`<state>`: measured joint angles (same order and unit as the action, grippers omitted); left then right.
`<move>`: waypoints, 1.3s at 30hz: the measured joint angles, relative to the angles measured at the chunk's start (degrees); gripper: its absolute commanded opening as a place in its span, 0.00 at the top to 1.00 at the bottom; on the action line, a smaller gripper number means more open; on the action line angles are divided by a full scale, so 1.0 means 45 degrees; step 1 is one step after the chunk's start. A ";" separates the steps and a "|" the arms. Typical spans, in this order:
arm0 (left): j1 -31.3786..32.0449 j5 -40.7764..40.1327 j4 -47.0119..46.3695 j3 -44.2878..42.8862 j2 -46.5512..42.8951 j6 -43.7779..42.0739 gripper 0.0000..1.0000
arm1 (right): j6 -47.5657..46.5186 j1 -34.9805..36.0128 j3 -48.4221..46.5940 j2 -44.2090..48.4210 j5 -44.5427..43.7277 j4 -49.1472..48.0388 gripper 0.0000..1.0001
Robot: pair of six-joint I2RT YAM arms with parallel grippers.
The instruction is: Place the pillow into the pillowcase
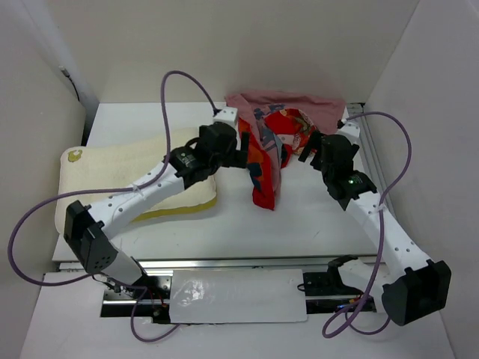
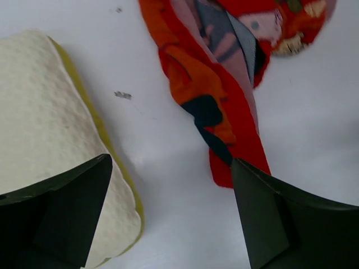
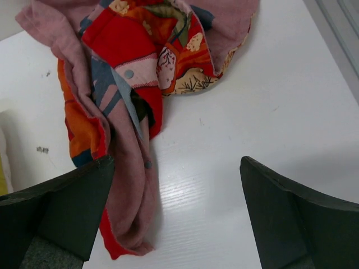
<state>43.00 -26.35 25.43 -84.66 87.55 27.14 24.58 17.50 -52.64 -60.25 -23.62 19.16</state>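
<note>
The cream-white pillow (image 1: 127, 168) lies flat at the table's left, its yellowish edge facing the centre; it also shows in the left wrist view (image 2: 45, 129). The red pillowcase (image 1: 277, 142) lies crumpled at the centre back, part pink reverse, with a twisted strip trailing toward the front (image 2: 219, 84) (image 3: 140, 67). My left gripper (image 1: 245, 157) is open and empty (image 2: 170, 161), above bare table between the pillow's edge and the strip's end. My right gripper (image 1: 308, 149) is open and empty (image 3: 176, 161), just right of the strip, its left finger over the cloth's edge.
The white table (image 1: 299, 217) is boxed by walls left, back and right. A metal rail (image 1: 374, 164) runs along the right side. A shiny white sheet (image 1: 236, 295) lies by the arm bases at the front. Purple cables (image 1: 179, 78) loop over both arms.
</note>
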 measured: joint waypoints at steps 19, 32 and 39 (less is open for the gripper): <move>0.2312 0.2934 -0.0165 -0.1880 0.6917 0.2103 0.25 | -0.1729 -0.0777 -0.2822 -0.5935 0.1676 -0.2424 0.18; 0.0019 0.4124 -0.0821 -0.1307 0.6994 0.2968 1.00 | -0.2103 -0.1379 -0.4546 -1.0797 0.4648 -0.3866 0.40; 0.0204 0.4401 -0.1112 -0.0136 0.5484 0.2613 1.00 | -0.2030 -0.1457 -0.5425 -1.2648 0.4726 -0.4425 1.00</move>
<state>43.92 -6.55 20.43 -85.27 112.22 38.89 15.44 10.94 -77.06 -117.16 -2.35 -0.75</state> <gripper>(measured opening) 0.077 0.069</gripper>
